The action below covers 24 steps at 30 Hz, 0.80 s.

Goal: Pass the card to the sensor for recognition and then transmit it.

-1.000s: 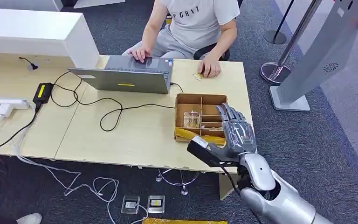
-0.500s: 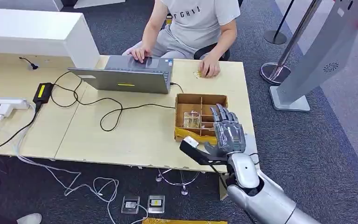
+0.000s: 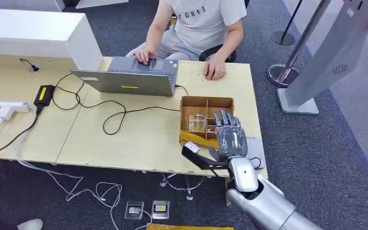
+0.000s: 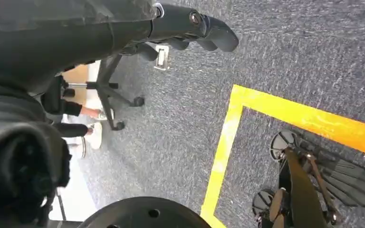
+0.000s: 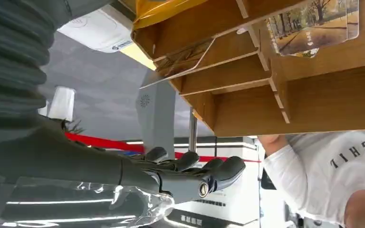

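A wooden divided box (image 3: 206,102) stands near the right end of the table. A picture card (image 3: 197,123) stands upright in one compartment; the right wrist view shows its tree scene (image 5: 313,23), with a clear card (image 5: 180,66) leaning in a narrower slot. My right hand (image 3: 229,136) hovers over the box's near right corner with fingers straight and apart (image 5: 190,166), holding nothing. A flat white reader (image 3: 255,144) (image 5: 100,28) lies on the table beside the box. My left hand (image 4: 190,26) hangs over the carpet with nothing in it.
A person (image 3: 201,19) sits at the far side, one hand on a grey laptop (image 3: 129,81), the other resting on the table. Black cables (image 3: 110,120) and a power adapter (image 3: 43,94) cross the table's left part. A grey kiosk stand (image 3: 326,57) rises at the right.
My right hand has drifted left and back toward me, from beside the box's right edge to over its near right corner. The person and the box stayed put.
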Motion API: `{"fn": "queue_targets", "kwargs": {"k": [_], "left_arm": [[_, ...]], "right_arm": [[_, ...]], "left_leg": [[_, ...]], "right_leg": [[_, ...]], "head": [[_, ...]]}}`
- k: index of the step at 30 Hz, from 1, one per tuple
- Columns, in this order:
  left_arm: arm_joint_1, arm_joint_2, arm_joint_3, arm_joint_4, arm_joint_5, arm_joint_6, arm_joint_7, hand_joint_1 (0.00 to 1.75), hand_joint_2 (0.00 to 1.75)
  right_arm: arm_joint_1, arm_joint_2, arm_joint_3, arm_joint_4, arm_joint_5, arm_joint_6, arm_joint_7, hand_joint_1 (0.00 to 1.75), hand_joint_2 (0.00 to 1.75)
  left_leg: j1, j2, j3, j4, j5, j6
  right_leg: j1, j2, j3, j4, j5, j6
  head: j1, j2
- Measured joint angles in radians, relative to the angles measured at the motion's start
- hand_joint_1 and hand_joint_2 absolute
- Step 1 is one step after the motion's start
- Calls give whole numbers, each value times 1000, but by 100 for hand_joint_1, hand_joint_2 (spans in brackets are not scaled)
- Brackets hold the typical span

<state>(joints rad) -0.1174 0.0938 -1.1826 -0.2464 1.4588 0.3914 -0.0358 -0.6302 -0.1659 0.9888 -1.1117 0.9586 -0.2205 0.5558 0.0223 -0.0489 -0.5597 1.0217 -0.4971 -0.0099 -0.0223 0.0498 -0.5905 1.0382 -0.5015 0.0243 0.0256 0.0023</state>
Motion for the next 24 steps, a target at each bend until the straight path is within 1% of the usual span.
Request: {"fn": "queue_targets", "kwargs": {"k": [7, 16, 24], "left_arm": [[0, 0, 0, 0, -5, 3, 6, 0, 0], [0, 0, 0, 0, -11, 4, 6, 0, 0], [0, 0, 0, 0, -6, 32, 17, 0, 0]], "right_arm": [[-4, 19, -3, 28, 28, 4, 8, 0, 175], [-6, 30, -3, 47, 69, 22, 24, 0, 175], [-12, 52, -5, 66, 103, 27, 17, 0, 175]], "left_leg": [[0, 0, 0, 0, 0, 0], [0, 0, 0, 0, 0, 0], [0, 0, 0, 0, 0, 0]], "right_leg": [[0, 0, 0, 0, 0, 0], [0, 0, 0, 0, 0, 0], [0, 0, 0, 0, 0, 0]], "head": [[0, 0], [0, 0], [0, 0]]}}
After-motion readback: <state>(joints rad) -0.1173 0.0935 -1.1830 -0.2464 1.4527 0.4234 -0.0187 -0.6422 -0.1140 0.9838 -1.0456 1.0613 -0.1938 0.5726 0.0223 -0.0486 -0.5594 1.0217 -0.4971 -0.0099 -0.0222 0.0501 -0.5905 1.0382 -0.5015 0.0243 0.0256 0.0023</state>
